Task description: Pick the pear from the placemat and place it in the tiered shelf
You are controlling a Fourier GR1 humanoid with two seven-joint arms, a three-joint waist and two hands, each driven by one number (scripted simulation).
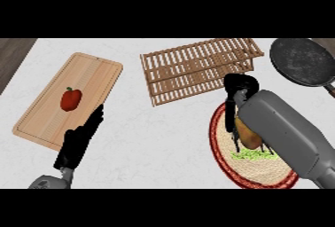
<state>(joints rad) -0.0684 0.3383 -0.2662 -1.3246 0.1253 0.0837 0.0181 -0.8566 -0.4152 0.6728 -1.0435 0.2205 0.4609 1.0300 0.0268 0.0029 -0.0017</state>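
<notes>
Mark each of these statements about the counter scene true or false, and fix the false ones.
1. A red bell pepper lies on the light wooden cutting board. True.
2. The brownish pear sits inside the wooden slatted tiered shelf. False: it is over the round red-rimmed woven placemat, at the right hand.
3. A dark round frying pan is at the far right. True.
4. The left hand holds the pepper. False: it is open, holding nothing, its fingertips at the board's near edge.
</notes>
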